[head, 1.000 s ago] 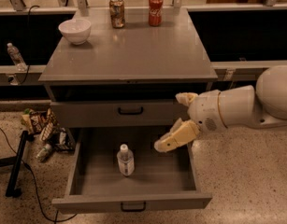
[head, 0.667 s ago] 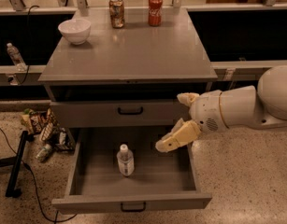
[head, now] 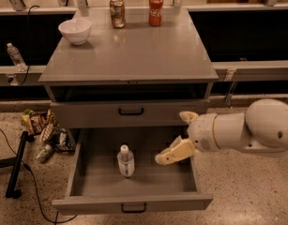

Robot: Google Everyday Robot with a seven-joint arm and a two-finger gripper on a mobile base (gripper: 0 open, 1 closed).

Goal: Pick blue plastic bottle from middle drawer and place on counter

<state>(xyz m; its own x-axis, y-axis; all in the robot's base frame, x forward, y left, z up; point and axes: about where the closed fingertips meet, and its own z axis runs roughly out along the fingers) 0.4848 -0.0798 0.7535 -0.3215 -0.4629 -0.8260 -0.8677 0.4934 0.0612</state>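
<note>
Single view, set high, facing the cabinet front and tilted down. Mid range: worktop (head: 134,50) in upper frame, open middle drawer (head: 96,203) below. Gripper (head: 171,137) enters from right, above the drawer's right side, fingers spread.

Speckled floor (head: 246,191), dark shelving (head: 246,36), dim light

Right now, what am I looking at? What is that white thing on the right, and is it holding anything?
That is a robot's arm, ending in a two-finger gripper. One camera looks down on a grey cabinet from its front. The gripper hangs over the right side of the open middle drawer, fingers apart, holding nothing. The blue plastic bottle sits in that drawer, apart from the gripper. On the counter are a white bowl, a red cola can and a brownish can.
</note>
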